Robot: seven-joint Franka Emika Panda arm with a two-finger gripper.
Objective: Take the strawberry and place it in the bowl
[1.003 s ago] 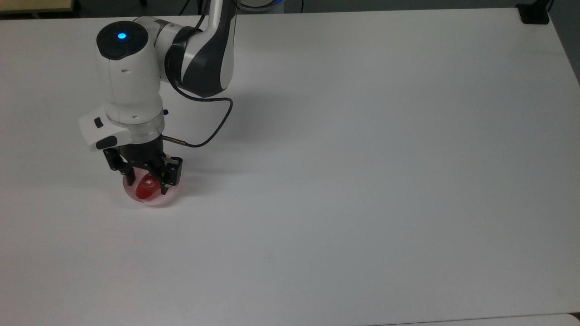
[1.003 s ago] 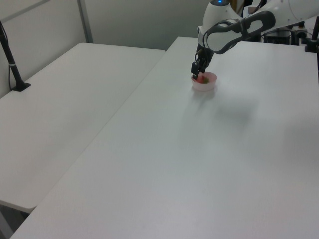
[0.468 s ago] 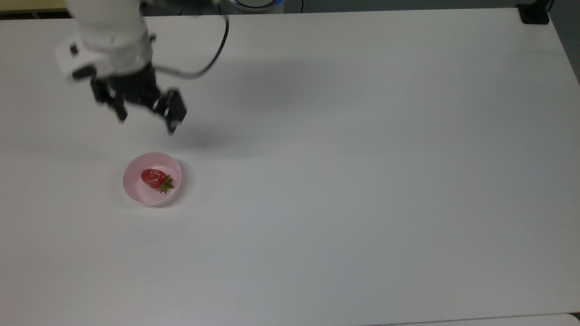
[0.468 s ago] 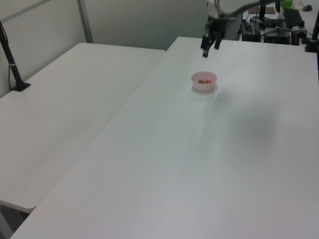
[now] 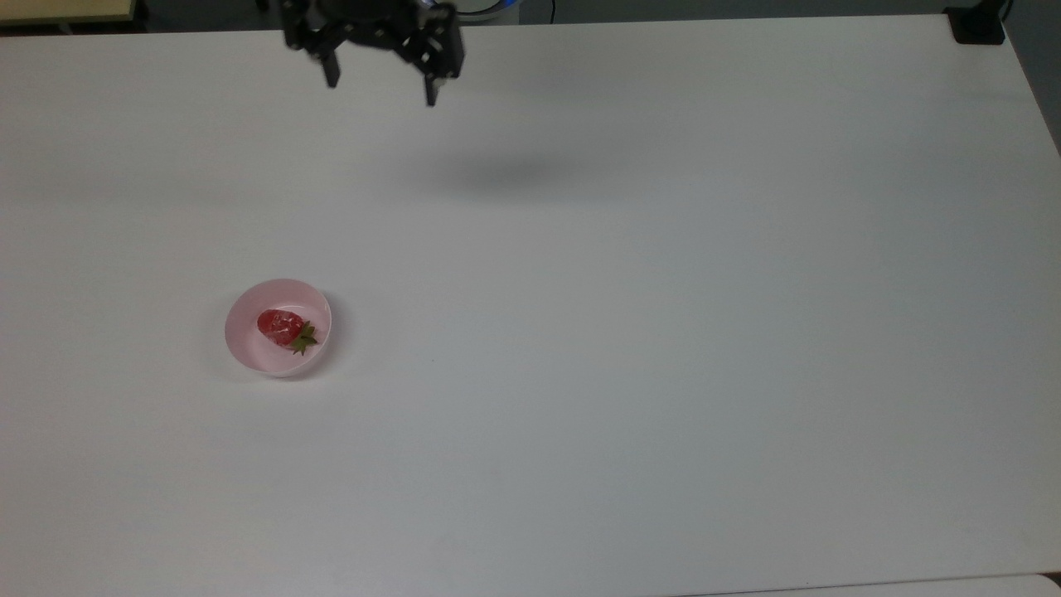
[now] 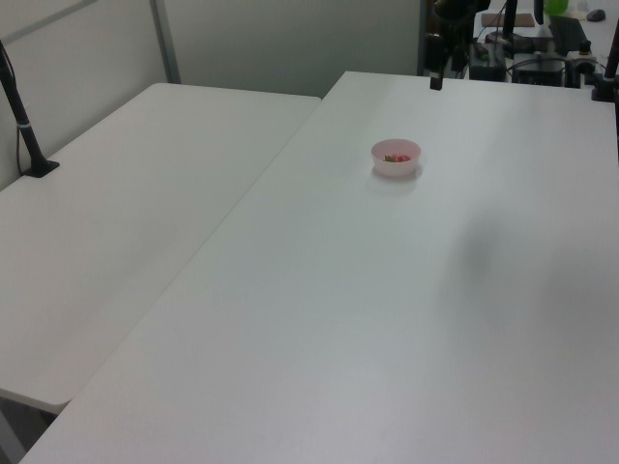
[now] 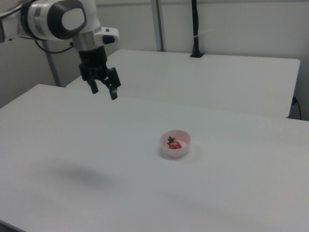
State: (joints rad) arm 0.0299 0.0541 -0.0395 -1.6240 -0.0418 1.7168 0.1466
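Red strawberry (image 5: 280, 324) inside pink bowl (image 5: 249, 352); pincer (image 5: 381, 83) well apart.

Panda arm (image 7: 58, 19) — white links, dark joints, wrist angled downward; gripper (image 5: 381, 79) black, raised, its two fingers (image 7: 114, 92) pointing down and spread apart — nothing between the fingertips.

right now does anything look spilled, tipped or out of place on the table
Nothing stands out. The pink bowl sits upright on the white table with the strawberry lying inside it, and the open gripper hangs well away from both.
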